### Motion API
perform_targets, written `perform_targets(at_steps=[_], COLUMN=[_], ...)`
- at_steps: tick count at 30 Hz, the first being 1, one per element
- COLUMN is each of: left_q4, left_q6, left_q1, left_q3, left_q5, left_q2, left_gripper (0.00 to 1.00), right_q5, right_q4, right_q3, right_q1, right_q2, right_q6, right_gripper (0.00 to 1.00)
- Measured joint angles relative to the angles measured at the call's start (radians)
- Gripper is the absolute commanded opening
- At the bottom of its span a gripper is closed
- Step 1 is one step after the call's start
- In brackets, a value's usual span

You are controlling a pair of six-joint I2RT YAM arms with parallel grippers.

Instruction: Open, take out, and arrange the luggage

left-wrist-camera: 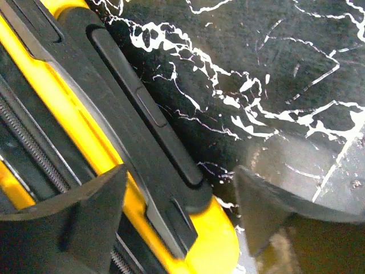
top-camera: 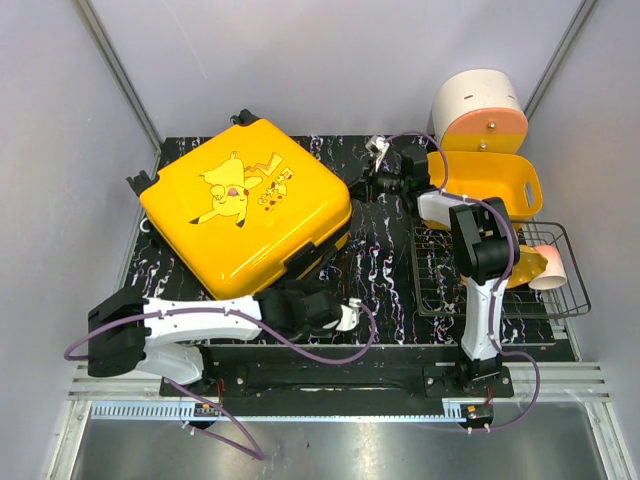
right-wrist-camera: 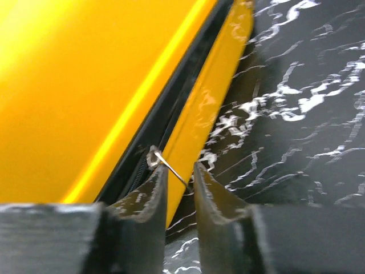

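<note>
**Guidance for the unzipping step**

The large glossy yellow hard-shell suitcase [top-camera: 245, 215] lies flat and closed, printed lid up, on the left half of the black white-veined tabletop [top-camera: 385, 260]. The right gripper [right-wrist-camera: 179, 177] sits at the case's right edge. Its fingers are slightly parted, with the thin metal zipper pull [right-wrist-camera: 165, 162] in the gap, not clamped. The left gripper [left-wrist-camera: 181, 182] is spread wide, straddling the black moulded side handle [left-wrist-camera: 142, 108] and clamping nothing.

The step in hand appears to be unzipping. The right fingers should close squarely on the pull, then travel along the dark seam, keeping the pull in line with the track so it does not slip out. The left gripper could steady the shell against sliding.
</note>
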Motion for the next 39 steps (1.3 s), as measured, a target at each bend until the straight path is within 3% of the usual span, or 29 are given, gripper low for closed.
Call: perform_targets(at_steps=[3,4,7,11,16,19,24,31,35,39], left_q4=[-0.095,-0.111,-0.142,-0.169,-0.212,-0.257,-0.348,-0.409,-0.399,-0.365], left_q6=[0.027,0.040,0.076,0.136,0.174,0.161,0.092,0.001,-0.069,-0.128], left_q1=[0.010,0.014,0.026,0.038,0.131,0.284,0.698,1.180,1.352,1.449], left_q3=[0.089,0.128,0.288,0.500,0.776,0.953,1.201,1.235,1.267,1.292], left_q5=[0.035,0.038,0.039,0.015,0.017,0.069,0.241,0.478,0.545,0.557], left_q2=[0.008,0.013,0.034,0.065,0.151,0.215,0.306,0.357,0.447,0.547], left_gripper=[0.97,0.99,0.99,0.99,0.99,0.99,0.99,0.97,0.92,0.88], right_q5=[0.102,0.131,0.227,0.306,0.387,0.421,0.415,0.371,0.362,0.356], right_q4=[-0.046,-0.056,-0.120,-0.194,-0.297,-0.393,-0.599,-0.764,-0.798,-0.796], right_q3=[0.040,0.056,0.107,0.154,0.217,0.248,0.206,-0.071,-0.223,-0.333], right_q1=[-0.003,-0.009,-0.040,-0.075,-0.082,-0.084,-0.083,-0.029,0.078,0.189], right_q2=[-0.005,-0.010,-0.060,-0.149,-0.228,-0.256,-0.366,-0.621,-0.703,-0.721], right_q6=[-0.043,-0.054,-0.089,-0.121,-0.136,-0.126,-0.051,0.074,0.129,0.177], right_gripper=[0.54,0.64,0.77,0.86,0.87,0.91,0.93,0.91,0.87,0.84])
